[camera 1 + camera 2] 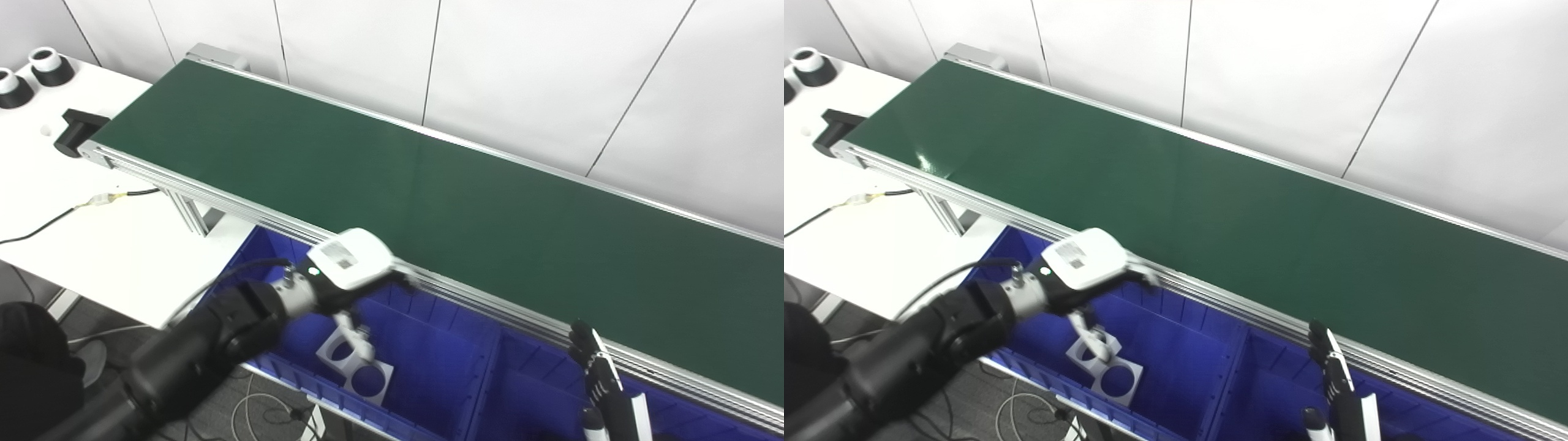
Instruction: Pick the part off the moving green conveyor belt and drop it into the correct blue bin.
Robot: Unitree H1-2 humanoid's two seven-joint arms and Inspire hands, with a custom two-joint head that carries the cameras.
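Step in hand, judged from the layout: release into the bin, not the pick. Nothing on the long dark green conveyor belt [429,202] in either eye view.

Left robot hand [352,278], white-backed on a black arm, hangs over the left blue plastic bin [429,343] just below the belt's near rail. Pale fingers [355,334] point nearly level over the white flat plastic part with round cut-outs [370,380], which lies on the bin floor near the front wall. Looks like two square frames overlapping; cannot tell whether one piece or two. Cannot tell either whether the fingers are pinching the upper frame or only above it.

To finish well:
- Spread the fingers fully before lifting, so the light plate does not come up with them.
- Lift straight up, clear of the bin walls and ribs, then clear of the aluminium rail.
- Avoid sweeping sideways toward the divider and the right blue plastic bin [527,380], which could flick the part into the wrong place.

Right robot hand [597,367], black, waits at the right bin's edge, fingers stretched straight, holding nothing visible.
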